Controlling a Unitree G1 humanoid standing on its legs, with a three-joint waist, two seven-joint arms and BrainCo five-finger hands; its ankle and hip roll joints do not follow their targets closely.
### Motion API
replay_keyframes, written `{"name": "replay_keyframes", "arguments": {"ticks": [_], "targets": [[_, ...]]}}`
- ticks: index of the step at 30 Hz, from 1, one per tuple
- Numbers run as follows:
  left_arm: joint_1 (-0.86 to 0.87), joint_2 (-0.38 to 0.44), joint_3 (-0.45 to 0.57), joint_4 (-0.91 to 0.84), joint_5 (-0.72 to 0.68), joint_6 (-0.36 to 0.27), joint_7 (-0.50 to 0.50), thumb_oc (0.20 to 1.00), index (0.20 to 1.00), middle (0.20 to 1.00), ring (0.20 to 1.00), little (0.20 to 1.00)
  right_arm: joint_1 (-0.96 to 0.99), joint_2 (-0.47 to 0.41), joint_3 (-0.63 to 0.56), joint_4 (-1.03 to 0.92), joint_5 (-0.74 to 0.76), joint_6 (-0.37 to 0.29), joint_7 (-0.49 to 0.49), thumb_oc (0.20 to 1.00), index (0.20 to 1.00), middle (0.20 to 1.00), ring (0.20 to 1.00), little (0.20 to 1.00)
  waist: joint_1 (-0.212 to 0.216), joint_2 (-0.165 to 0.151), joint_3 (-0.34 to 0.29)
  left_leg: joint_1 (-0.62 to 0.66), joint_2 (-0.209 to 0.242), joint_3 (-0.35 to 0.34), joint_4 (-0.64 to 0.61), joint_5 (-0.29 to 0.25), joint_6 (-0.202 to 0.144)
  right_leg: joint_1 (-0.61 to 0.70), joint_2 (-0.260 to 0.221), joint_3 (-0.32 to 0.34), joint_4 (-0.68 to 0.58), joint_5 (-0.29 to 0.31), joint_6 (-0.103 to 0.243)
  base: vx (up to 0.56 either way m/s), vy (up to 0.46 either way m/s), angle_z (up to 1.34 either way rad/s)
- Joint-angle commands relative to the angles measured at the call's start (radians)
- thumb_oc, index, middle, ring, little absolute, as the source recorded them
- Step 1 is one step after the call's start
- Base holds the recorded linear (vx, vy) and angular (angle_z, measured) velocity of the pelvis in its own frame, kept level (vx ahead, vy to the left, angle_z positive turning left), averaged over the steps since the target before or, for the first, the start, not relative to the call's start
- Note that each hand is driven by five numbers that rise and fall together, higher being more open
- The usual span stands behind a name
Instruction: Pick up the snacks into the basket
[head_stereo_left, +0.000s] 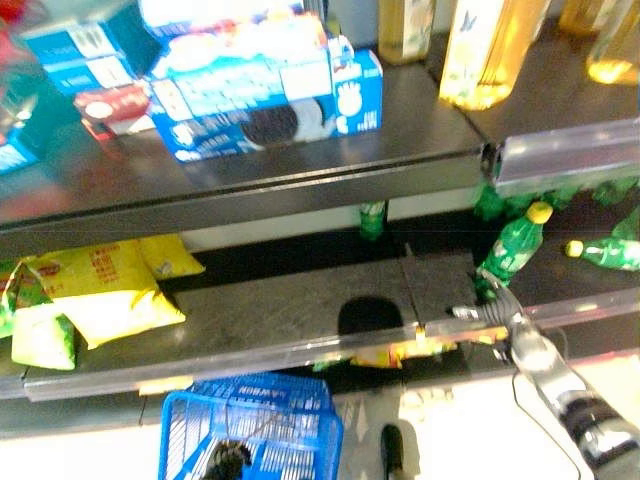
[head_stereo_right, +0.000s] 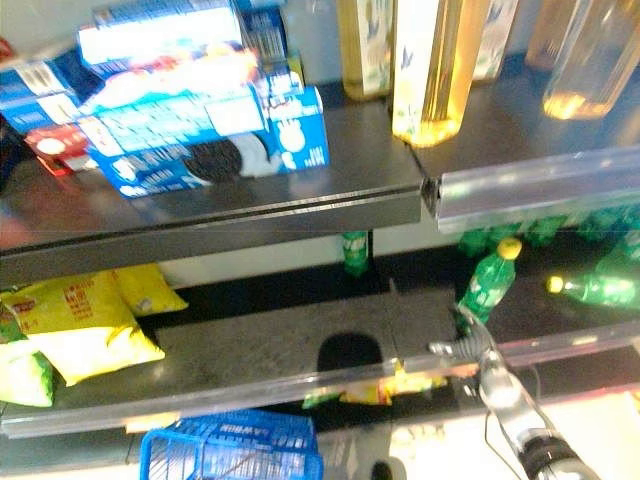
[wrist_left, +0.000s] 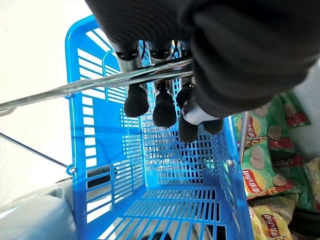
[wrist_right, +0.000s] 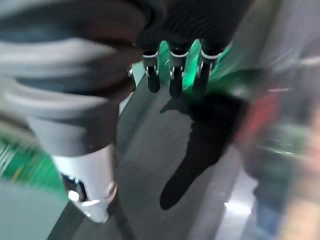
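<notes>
Yellow snack bags and a light green bag lie at the left end of the lower shelf. The blue plastic basket hangs below the shelf's front edge. My left hand is shut on its metal handle, and what shows of the basket's inside holds no snacks. My right hand reaches over the right part of the lower shelf, fingers straight and holding nothing, close to a green bottle. More chip bags lie beside the basket.
Blue cookie boxes and a red pack crowd the upper shelf, with tall yellow bottles to their right. Several green bottles lie on the lower right shelf. A clear rail edges the upper shelf.
</notes>
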Motion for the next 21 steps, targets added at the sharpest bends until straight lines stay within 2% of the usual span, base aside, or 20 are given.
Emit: {"name": "replay_keyframes", "arguments": {"ticks": [1,5,10,21], "targets": [[0.026,0.063,-0.029,-0.015,-0.037,-0.021,0.028,0.200,0.200,0.200,0.200,0.200,-0.096,0.036,0.033,0.061,0.014,-0.042,-0.030,1.000,1.000,1.000,1.000,1.000,0.037,-0.044,-0.009,-0.088,-0.029,-0.018,0.021,0.042,0.019,-0.041,-0.065,0.062,0.248,-0.245,0.110,0.00,0.000,0.00],[0.017,0.051,-0.035,-0.002,-0.048,-0.016,0.031,0.200,0.200,0.200,0.200,0.200,-0.113,0.057,0.022,0.081,0.046,-0.043,-0.043,1.000,1.000,1.000,1.000,1.000,0.037,-0.034,0.004,-0.098,-0.033,-0.022,0.016,0.050,0.016,-0.061,-0.067,0.062,0.269,-0.253,0.106,0.00,-0.005,0.05],[0.027,0.027,-0.035,0.000,-0.038,-0.013,0.050,0.200,0.200,0.200,0.200,0.200,-0.022,0.106,-0.015,0.027,0.089,-0.053,-0.052,1.000,1.000,1.000,1.000,1.000,0.030,-0.018,0.014,-0.082,-0.035,-0.027,0.005,0.049,0.018,-0.052,-0.071,0.058,0.282,-0.265,0.106,0.03,-0.001,0.03],[0.016,0.032,-0.048,-0.021,-0.029,-0.023,0.065,0.200,0.200,0.200,0.200,0.200,-0.001,0.086,-0.097,0.036,0.143,-0.070,-0.093,1.000,1.000,1.000,1.000,1.000,0.026,0.004,0.033,-0.083,-0.045,-0.037,0.004,0.042,0.023,-0.062,-0.088,0.055,0.296,-0.266,0.113,0.00,0.010,0.02]]}}
